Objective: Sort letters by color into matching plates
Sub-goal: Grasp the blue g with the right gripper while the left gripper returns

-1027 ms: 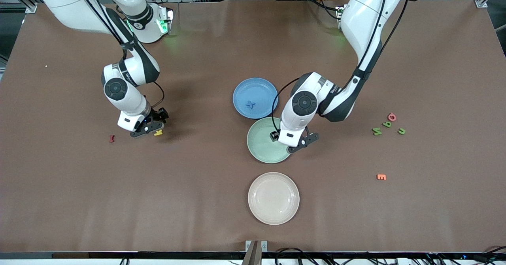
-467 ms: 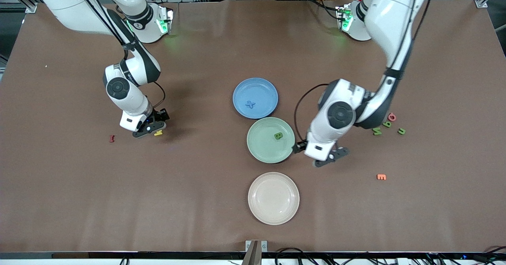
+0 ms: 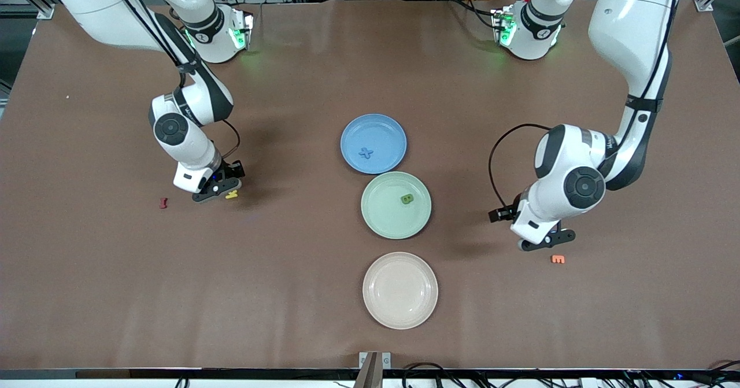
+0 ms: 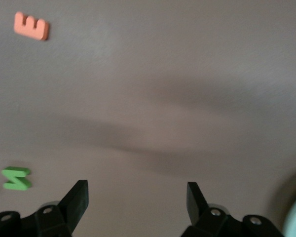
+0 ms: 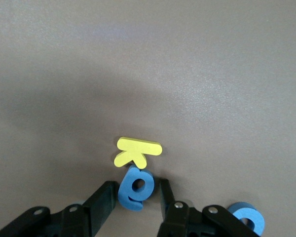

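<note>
Three round shallow plates sit in a row mid-table: the blue plate (image 3: 373,143) farthest from the front camera, the pale mint green plate (image 3: 396,204) next, the cream-beige plate (image 3: 400,289) nearest. One flat blue X-shaped letter (image 3: 366,152) lies in the blue plate and one small green letter (image 3: 407,199) in the mint one; the cream plate holds nothing. So I judge the sorting barely begun.

Toward the left arm's end, the left gripper (image 3: 542,240) hangs with jaws spread wide and nothing between them, just beside a flat orange E-shaped letter (image 3: 558,258); its wrist view also shows a green letter (image 4: 16,178) on the table nearby.

Toward the right arm's end, the right gripper (image 5: 136,200) is down at the table, its fingers close on either side of a rounded blue letter (image 5: 135,187) that touches a yellow K-shaped letter (image 5: 135,150); whether the grip is firm I cannot tell. Another blue letter (image 5: 246,217) lies beside it, and a dark red letter (image 3: 163,203) lies apart.
</note>
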